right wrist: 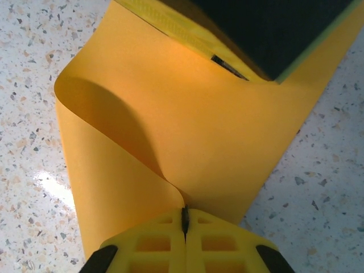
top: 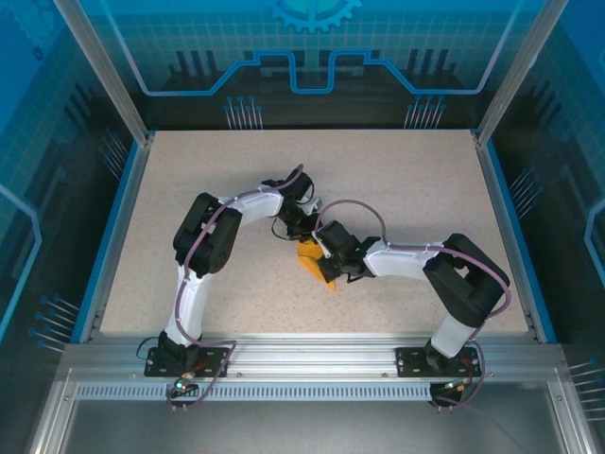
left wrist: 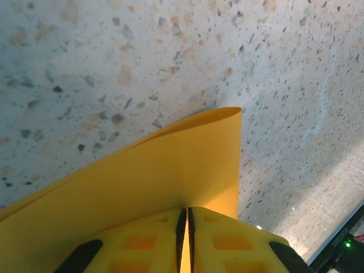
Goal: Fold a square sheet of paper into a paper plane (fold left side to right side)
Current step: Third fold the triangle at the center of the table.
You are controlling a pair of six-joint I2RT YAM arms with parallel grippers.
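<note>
Square sheet of paper (right wrist: 187,131): bright orange, plain, curled over loosely.

The left arm (top: 203,236) and right arm (top: 458,274) have white shells between bulky black joint housings, with a lilac cable (top: 357,201) along each. Black bases (top: 175,352) sit on the silver rail (top: 312,352). The left tool (left wrist: 184,219) and right tool (right wrist: 184,219) have yellow fingers (right wrist: 222,244) with square recesses and black corners.

Desk (top: 397,180): speckled beige top, flat, with soft glare patches in the wrist views.
Edging (top: 112,236): blue strip along the left and right sides.
Rail (top: 312,352): slotted aluminium, spanning the near edge.
Posts (top: 99,66): 2 slanted aluminium uprights at the far corners.
Back panel (top: 312,57): translucent, with blue circuit and gear graphics.
</note>
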